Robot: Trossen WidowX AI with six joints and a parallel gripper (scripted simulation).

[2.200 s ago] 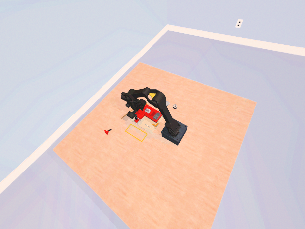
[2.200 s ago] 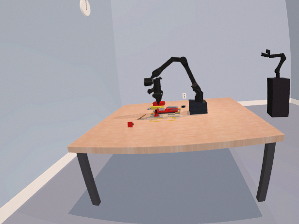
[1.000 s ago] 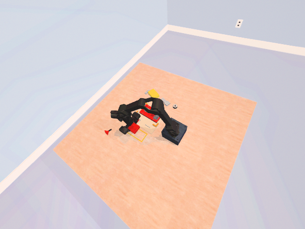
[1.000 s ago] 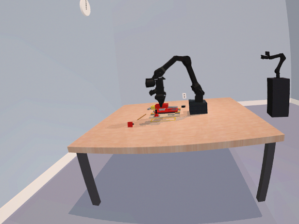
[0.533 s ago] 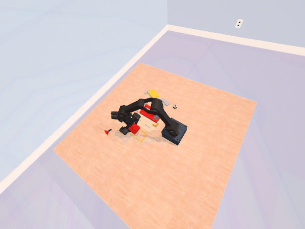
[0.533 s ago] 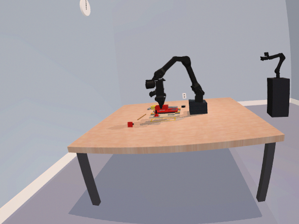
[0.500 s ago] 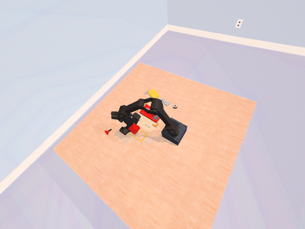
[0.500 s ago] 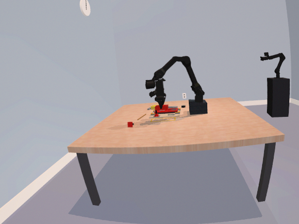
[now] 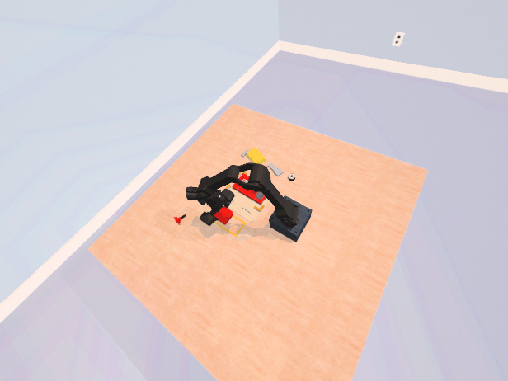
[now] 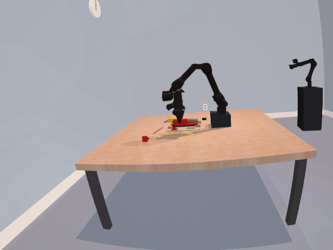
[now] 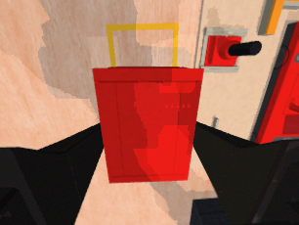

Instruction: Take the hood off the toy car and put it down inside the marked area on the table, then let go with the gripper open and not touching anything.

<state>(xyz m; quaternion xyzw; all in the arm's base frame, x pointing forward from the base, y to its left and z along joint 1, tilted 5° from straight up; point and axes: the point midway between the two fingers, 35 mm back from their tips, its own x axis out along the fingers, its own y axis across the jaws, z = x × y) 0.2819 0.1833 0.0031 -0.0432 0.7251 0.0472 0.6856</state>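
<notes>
My gripper (image 9: 218, 214) (image 10: 179, 118) (image 11: 148, 125) is shut on the red hood (image 9: 224, 215) (image 11: 147, 98), a flat red panel gripped by its two side edges. It is held a little above the table. In the wrist view the yellow outline of the marked area (image 11: 111, 46) (image 9: 237, 234) shows just beyond the hood's far edge, and the hood covers its near side. The red toy car body (image 9: 247, 190) (image 10: 189, 123) (image 11: 280, 108) lies on a pale board to the right of the gripper, behind the line from it to the arm's base.
A small red piece with a black peg (image 9: 178, 219) (image 10: 145, 138) lies alone on the table. A similar red piece (image 11: 224, 50) sits on the pale board. A yellow block (image 9: 256, 155), grey parts (image 9: 275, 169) and a wheel (image 9: 292, 177) lie behind the car. The arm's dark base (image 9: 290, 216) (image 10: 220, 119) stands to the right.
</notes>
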